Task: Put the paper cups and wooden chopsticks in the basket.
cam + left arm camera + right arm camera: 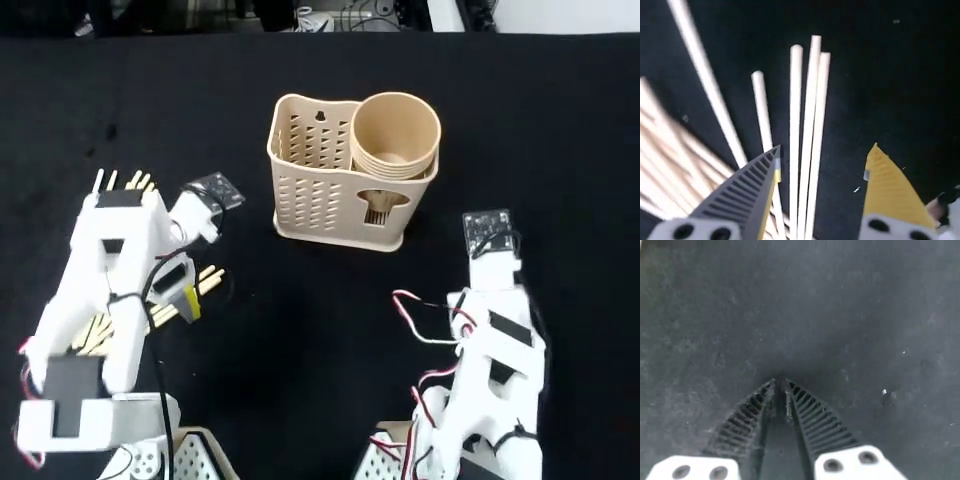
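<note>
A beige perforated basket (312, 180) stands at the table's middle back, with a stack of paper cups (396, 135) in its right compartment. Wooden chopsticks (198, 285) lie scattered on the black cloth at the left, partly hidden under the left arm. My left gripper (826, 147) hangs open just above them, with a few parallel chopsticks (810, 120) lying between its grey and yellow fingers; its yellow finger (186, 302) shows from above. My right gripper (780, 383) is shut on nothing, close over bare black cloth to the right of the basket.
The right arm (492, 340) stands at the front right, a little in front of the basket. More chopsticks (122, 182) poke out behind the left arm. Cables and equipment line the table's far edge.
</note>
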Robot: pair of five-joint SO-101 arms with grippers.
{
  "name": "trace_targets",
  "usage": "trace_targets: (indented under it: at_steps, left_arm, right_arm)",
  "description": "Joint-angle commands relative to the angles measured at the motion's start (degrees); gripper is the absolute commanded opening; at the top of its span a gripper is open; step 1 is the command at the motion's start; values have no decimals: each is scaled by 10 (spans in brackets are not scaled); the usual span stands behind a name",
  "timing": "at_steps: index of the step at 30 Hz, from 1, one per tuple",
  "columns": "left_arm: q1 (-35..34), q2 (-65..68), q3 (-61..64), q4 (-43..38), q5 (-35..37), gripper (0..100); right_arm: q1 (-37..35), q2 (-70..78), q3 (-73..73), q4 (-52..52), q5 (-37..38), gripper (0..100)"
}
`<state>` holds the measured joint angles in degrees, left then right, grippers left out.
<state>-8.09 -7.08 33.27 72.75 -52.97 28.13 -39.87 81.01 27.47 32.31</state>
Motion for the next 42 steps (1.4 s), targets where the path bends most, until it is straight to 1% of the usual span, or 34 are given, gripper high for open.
trace_targets:
  at_steps: [1, 4, 6, 11, 12, 14, 18, 20, 22, 25, 29, 32, 35, 39, 42]
  left_arm:
    - [4, 55, -30, -47, -31, 266]
    - [6, 100, -25, -91, -31, 266]
    - [6, 123, -23, -109, -31, 238]
    - [17, 135, -24, -111, -33, 34]
    - [22, 135, -24, -111, -33, 23]
    - [28, 134, -25, -110, -33, 44]
    - [50, 133, -43, -105, -32, 29]
    - [62, 133, -63, -84, -31, 29]
    - [73, 133, -88, -40, -31, 29]
    - [83, 133, -153, 56, -30, 29]
    - [78, 133, -268, 185, -29, 29]
    - [78, 133, -350, 239, -14, 29]
    - [78, 133, -426, 244, 22, 29]
    - [83, 133, -525, 240, 48, 29]
    - [79, 133, -618, 194, 95, 29]
  right_arm:
    - [-7, -11, -21, 12, -19, 22]
    - [-7, -14, -15, 11, -20, 22]
    - [-6, -14, -13, 10, -20, 21]
    - [-5, -14, -12, 10, -19, 21]
    - [-1, -14, -12, 10, -19, 21]
    - [0, -14, -12, 10, -21, 21]
    - [0, -14, -12, 10, -21, 21]
    - [1, -14, -12, 10, -21, 21]
    - [2, -14, -11, 10, -22, 21]
    - [2, -14, -11, 10, -22, 21]
    - [2, -14, -11, 10, -22, 21]
    - [2, -14, -11, 10, -22, 20]
    - [2, -14, -11, 10, -22, 20]
    - [2, -14, -11, 10, -22, 20]
    - [2, -14, -11, 10, -22, 20]
